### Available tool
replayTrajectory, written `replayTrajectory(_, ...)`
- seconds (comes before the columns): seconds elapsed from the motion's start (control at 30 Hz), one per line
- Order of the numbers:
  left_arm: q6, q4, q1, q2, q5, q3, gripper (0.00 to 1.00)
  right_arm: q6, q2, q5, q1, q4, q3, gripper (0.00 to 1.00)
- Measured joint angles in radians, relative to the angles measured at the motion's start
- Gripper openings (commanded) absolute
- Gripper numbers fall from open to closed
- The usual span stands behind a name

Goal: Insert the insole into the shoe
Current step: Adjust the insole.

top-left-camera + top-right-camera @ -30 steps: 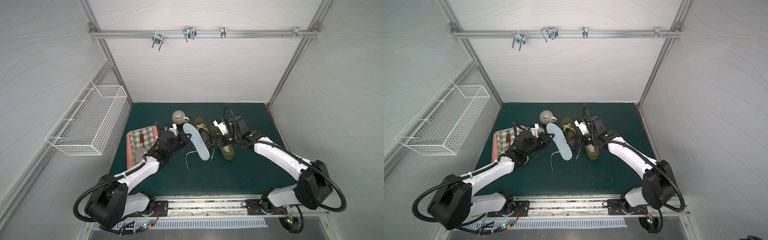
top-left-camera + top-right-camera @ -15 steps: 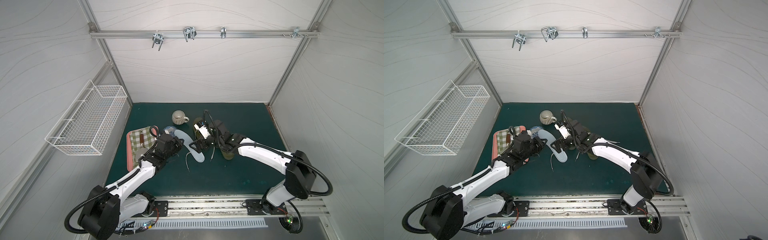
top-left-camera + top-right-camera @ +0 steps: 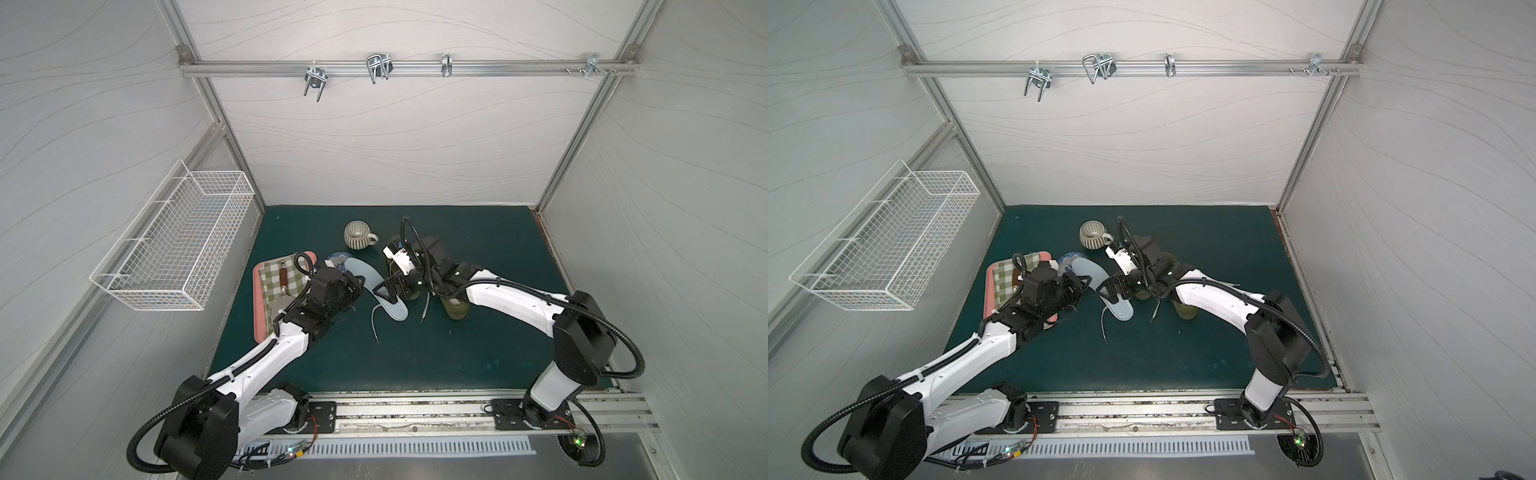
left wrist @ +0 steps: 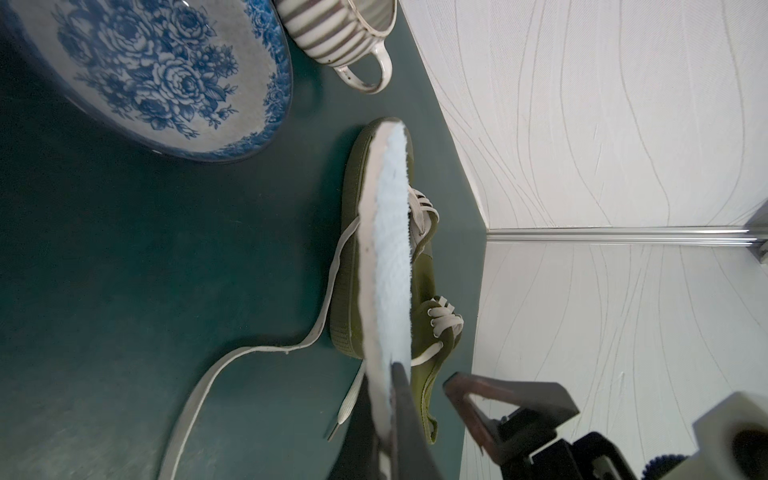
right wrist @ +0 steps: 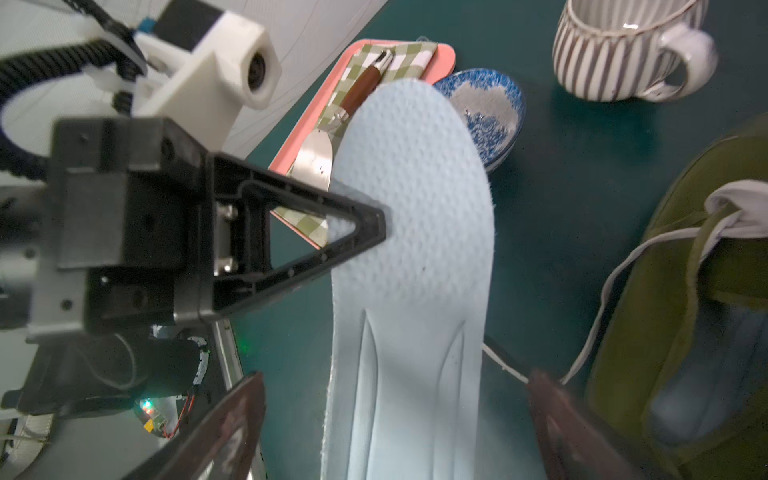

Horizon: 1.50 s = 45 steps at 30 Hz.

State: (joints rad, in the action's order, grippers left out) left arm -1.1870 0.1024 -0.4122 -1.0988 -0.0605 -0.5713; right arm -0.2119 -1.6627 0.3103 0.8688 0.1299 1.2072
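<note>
The insole (image 5: 415,249) is pinched at its edge in my closed left gripper (image 5: 380,226). My right gripper (image 3: 388,291) stands wide open astride its heel end, gripping nothing. The shoe (image 5: 665,332) lies just beside, mostly hidden under my right arm (image 3: 511,299) in both top views.

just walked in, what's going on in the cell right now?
The left gripper is shut on one edge of the light blue insole and holds it up. The right gripper is open, with a finger on either side of the insole further along its length, not closed on it. The olive shoe sits on the green mat next to the right arm. The insole is not in the shoe yet.
</note>
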Motion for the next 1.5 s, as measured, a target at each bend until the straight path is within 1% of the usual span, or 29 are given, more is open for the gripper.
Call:
replayTrajectory(0.23, -0.027, 0.023, 0.007, 0.0, -0.002, 0.025, 0.0, 0.0, -0.007, -0.06, 0.028, -0.035, -0.061, 0.99)
replayTrajectory(0.53, -0.085, 0.068, 0.027, -0.001, -0.022, 0.051, 0.0, 0.001, -0.052, -0.064, 0.028, -0.099, -0.073, 0.96)
replayTrajectory(0.73, -0.108, 0.112, 0.039, -0.009, -0.055, 0.052, 0.0, 0.002, -0.08, -0.064, 0.028, -0.1, -0.066, 0.89)
replayTrajectory(1.17, -0.129, 0.158, 0.045, -0.047, -0.092, 0.059, 0.0, 0.021, -0.08, -0.068, 0.028, -0.099, -0.035, 0.92)
replayTrajectory(1.5, -0.13, 0.169, 0.061, -0.056, -0.112, 0.059, 0.0, 0.031, -0.099, -0.073, 0.028, -0.084, 0.012, 0.84)
